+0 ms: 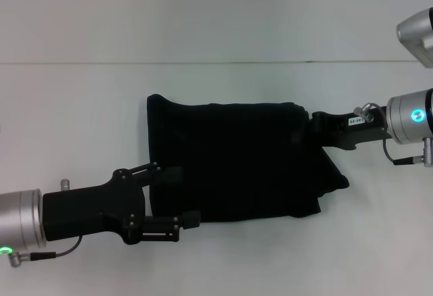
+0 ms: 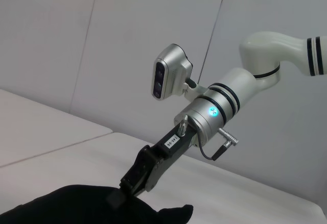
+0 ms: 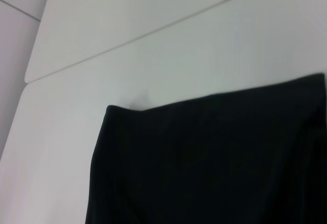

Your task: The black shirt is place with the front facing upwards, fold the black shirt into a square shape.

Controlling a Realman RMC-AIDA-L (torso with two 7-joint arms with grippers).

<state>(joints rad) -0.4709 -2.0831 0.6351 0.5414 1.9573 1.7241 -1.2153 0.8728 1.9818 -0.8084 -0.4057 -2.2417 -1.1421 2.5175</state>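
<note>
Silver wrist cuffs with one green and one blue light; black grippers; thin grey cables

White worktop fills the head view, smooth and plain, with a thin seam line crossing it along the far side. Lying flat on it, right in the middle, the black shirt, folded into a rough rectangle, no lettering showing. Its right side bunches and sticks out in a loose flap past the otherwise straight edge.
</note>
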